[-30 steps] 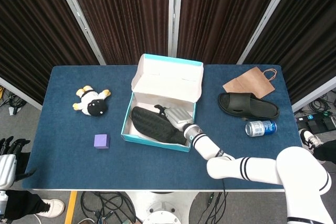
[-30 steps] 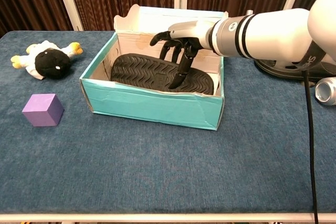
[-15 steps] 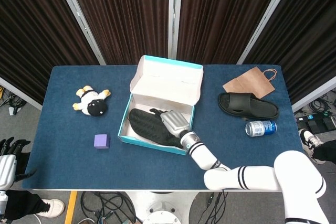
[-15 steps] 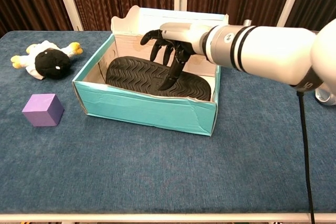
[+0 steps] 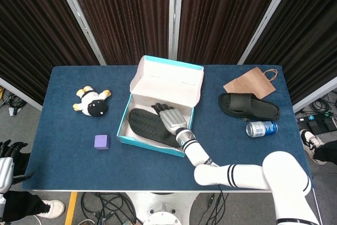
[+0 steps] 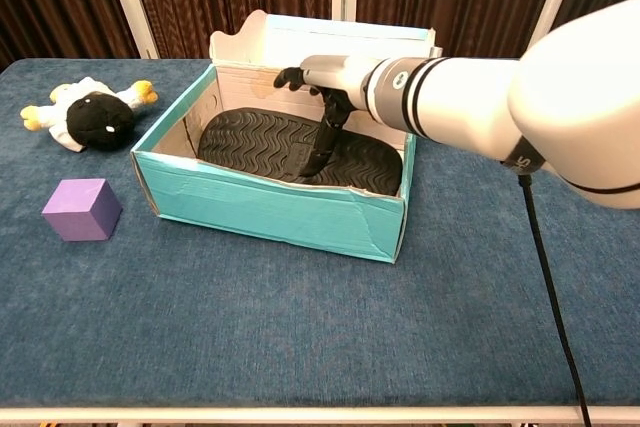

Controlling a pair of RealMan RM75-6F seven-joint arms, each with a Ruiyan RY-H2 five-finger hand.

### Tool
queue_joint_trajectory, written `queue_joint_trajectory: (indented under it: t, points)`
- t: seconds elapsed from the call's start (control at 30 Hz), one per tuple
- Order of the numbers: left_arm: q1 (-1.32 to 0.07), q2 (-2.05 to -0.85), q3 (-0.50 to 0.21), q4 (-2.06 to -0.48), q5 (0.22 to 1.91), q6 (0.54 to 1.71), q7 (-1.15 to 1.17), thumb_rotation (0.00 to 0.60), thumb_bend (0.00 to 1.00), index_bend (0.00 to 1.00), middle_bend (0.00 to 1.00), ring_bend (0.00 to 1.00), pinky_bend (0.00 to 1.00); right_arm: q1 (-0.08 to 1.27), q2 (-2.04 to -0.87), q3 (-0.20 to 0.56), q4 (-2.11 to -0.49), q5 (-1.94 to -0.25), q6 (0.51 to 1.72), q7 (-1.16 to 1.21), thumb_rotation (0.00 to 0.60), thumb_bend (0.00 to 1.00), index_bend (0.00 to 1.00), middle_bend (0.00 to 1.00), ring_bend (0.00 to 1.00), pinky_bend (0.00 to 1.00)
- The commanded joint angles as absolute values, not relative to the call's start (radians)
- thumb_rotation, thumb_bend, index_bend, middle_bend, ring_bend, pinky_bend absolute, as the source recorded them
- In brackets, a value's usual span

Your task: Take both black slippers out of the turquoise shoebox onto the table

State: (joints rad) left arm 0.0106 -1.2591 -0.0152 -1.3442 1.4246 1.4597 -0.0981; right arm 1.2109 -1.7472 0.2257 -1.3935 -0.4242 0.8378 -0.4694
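right robot hand (image 6: 318, 97) is down in the shoebox (image 6: 270, 202), fingers spread with the tips on the slipper (image 6: 290, 147) lying sole-up inside, not gripping it. other slipper (image 5: 248, 105) sits on the table (image 5: 68, 156) by the can (image 5: 261, 128). left robot hand (image 5: 6, 162) is at the edge, can't tell its state.

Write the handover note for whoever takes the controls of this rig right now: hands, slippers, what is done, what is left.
Right hand: reaching into the turquoise shoebox, fingertips on the upturned sole of the slipper inside; no grip visible yet.
Left hand: idle beyond the table's left edge, holding nothing.
Done: one black slipper lies on the table beside the paper bag and can.
Left: grasp the boxed slipper, lift it out onto the table.
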Motion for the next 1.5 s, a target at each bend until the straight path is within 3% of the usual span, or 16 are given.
queue_joint_trajectory:
  t: [0.03,0.23,0.33,0.5,0.67,1.07,1.27,1.5]
  points:
    - [0.010,-1.257,-0.015,-1.349,1.427,1.460,-0.094,0.600,0.00,0.21,0.17,0.05,0.05,1.267,-1.780,0.239,-1.315,-0.345,0.749,-0.515,0.600,0.00,0.00,0.02,0.04,0.15]
    - [0.016,-1.252,-0.016,-1.355,1.421,1.462,-0.090,0.600,0.00,0.21,0.17,0.05,0.05,1.338,-1.846,0.246,-1.200,-0.258,0.698,-0.562,0.600,0.00,0.00,0.07,0.05,0.15]
    - [0.018,-1.252,-0.013,-1.355,1.419,1.457,-0.094,0.600,0.00,0.21,0.17,0.05,0.05,1.344,-1.871,0.250,-1.175,-0.282,0.709,-0.558,0.600,0.04,0.01,0.13,0.12,0.19]
    - [0.019,-1.252,-0.013,-1.358,1.417,1.452,-0.097,0.600,0.00,0.21,0.17,0.05,0.05,1.338,-1.900,0.253,-1.162,-0.345,0.746,-0.547,0.600,0.17,0.19,0.24,0.23,0.28]
    - [0.020,-1.252,-0.013,-1.356,1.418,1.452,-0.101,0.600,0.00,0.21,0.17,0.05,0.05,1.327,-1.924,0.257,-1.155,-0.398,0.776,-0.542,0.600,0.22,0.26,0.29,0.29,0.33]
    - [0.022,-1.254,-0.013,-1.353,1.417,1.449,-0.102,0.600,0.00,0.21,0.17,0.05,0.05,1.268,-1.947,0.286,-1.152,-0.549,0.849,-0.485,0.600,0.61,0.52,0.46,0.47,0.48]
    - [0.021,-1.250,-0.016,-1.361,1.413,1.446,-0.094,0.600,0.00,0.21,0.17,0.05,0.05,1.236,-1.922,0.303,-1.203,-0.638,0.895,-0.459,0.600,0.67,0.58,0.48,0.48,0.50]
    - [0.024,-1.249,-0.019,-1.353,1.412,1.453,-0.092,0.600,0.00,0.21,0.17,0.05,0.05,1.187,-1.816,0.341,-1.335,-0.765,0.971,-0.422,0.600,0.66,0.59,0.48,0.48,0.50]
